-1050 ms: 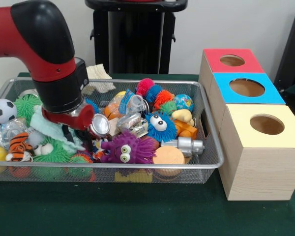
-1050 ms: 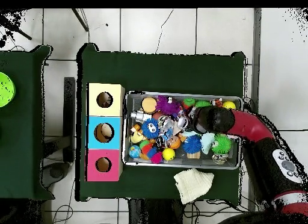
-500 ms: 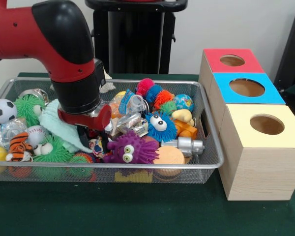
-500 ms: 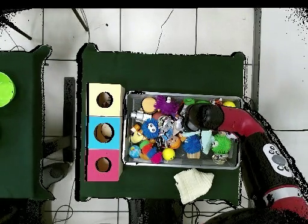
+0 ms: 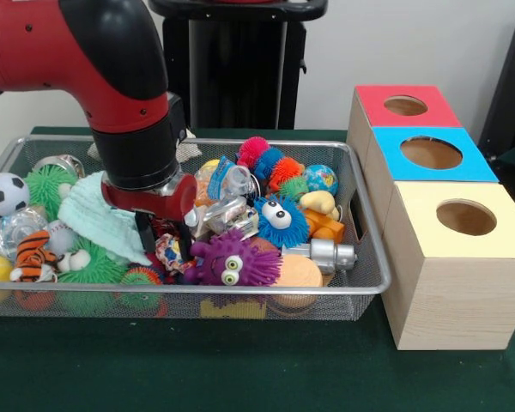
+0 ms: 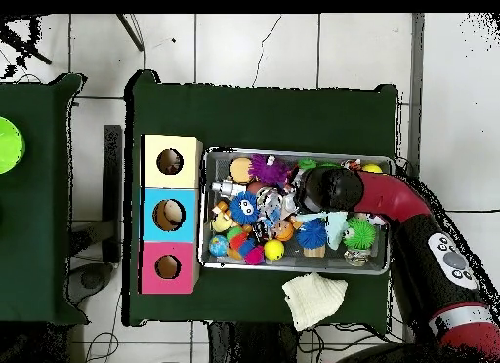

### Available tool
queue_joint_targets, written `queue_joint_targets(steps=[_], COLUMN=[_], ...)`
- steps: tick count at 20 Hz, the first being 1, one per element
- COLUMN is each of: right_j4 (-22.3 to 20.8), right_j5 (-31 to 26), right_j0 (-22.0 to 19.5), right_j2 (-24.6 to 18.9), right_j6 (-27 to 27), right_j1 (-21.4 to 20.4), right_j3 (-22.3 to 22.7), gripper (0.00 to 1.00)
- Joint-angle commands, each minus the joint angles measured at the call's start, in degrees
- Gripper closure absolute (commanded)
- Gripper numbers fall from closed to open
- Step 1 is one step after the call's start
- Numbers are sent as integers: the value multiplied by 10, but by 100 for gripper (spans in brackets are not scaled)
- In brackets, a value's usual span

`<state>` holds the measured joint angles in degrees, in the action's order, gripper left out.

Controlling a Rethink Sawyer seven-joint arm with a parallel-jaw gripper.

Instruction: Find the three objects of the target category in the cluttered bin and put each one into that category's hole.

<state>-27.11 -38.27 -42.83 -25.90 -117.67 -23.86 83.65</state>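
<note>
The gripper (image 5: 165, 245) is low in the clutter at the bin's (image 5: 371, 251) left-centre, buried between a mint cloth (image 5: 99, 215) and a purple fuzzy toy (image 5: 227, 259). It is spread, but toys are hiding its tips, so I cannot tell whether it is closing on anything. The arm (image 6: 391, 201) is reaching across the bin and covering that patch from above.

Which toys are the targets is not showing. Candidates are lying all over the bin: a blue fuzzy toy (image 5: 279, 219) at its middle, a small globe (image 5: 323, 178) towards its far right corner, a soccer ball (image 5: 3, 193) at its left wall. Just outside the bin's right wall three boxes are standing in a row, red (image 5: 376, 96), blue (image 5: 393, 139) and yellow (image 5: 425, 199), each with a hole on top and nothing showing in it.

I judge the search and first pick are still going on. Next it is probably needing a firm hold on one toy, a straight lift clear of the bin's rim without dragging the cloth, then a carry to the matching hole.
</note>
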Motion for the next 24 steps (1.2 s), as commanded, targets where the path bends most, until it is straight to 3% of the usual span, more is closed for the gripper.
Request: queue_joint_targets(steps=[1,10,15,19,20,24], right_j4=[11,-1,-8,-2,9,18], right_j5=[47,64,100,122,122,142], right_j0=[-3,-2,33,56,63,81], right_j2=[-7,3,49,74,85,110], right_j6=[-13,-5,-73,-95,-92,-125], right_j1=[7,36,52,59,59,52], right_j3=[40,9,-13,-24,-25,-27], gripper=[0,0,0,0,100,100])
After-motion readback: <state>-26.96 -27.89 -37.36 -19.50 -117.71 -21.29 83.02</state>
